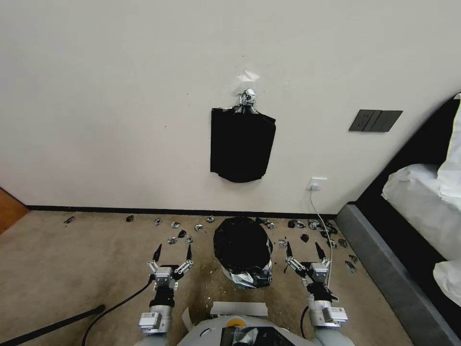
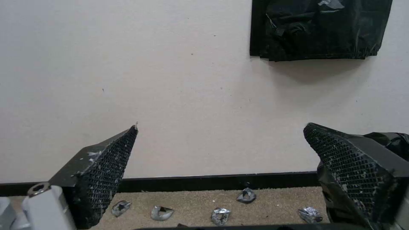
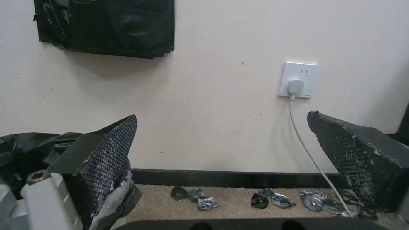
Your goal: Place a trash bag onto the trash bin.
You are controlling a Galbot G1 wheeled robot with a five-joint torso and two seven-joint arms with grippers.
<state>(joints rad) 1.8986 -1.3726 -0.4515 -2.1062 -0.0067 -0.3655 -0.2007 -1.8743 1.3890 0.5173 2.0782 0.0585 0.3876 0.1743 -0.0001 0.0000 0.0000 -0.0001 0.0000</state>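
the trash bag (image 1: 242,247), thin wrinkly glossy black film, drapes over the round trash bin (image 1: 229,278) on the carpet, squarely between both arms. the left hand (image 1: 173,253) hovers just beside it, fingers spread wide and empty; the right hand (image 1: 304,250) mirrors it, equally near, likewise wide apart.

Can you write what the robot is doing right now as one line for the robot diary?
trash bag: draped over trash bin | left gripper: open, beside bin, holding nothing | right gripper: open, beside bin, holding nothing | bag stack: hanging on wall
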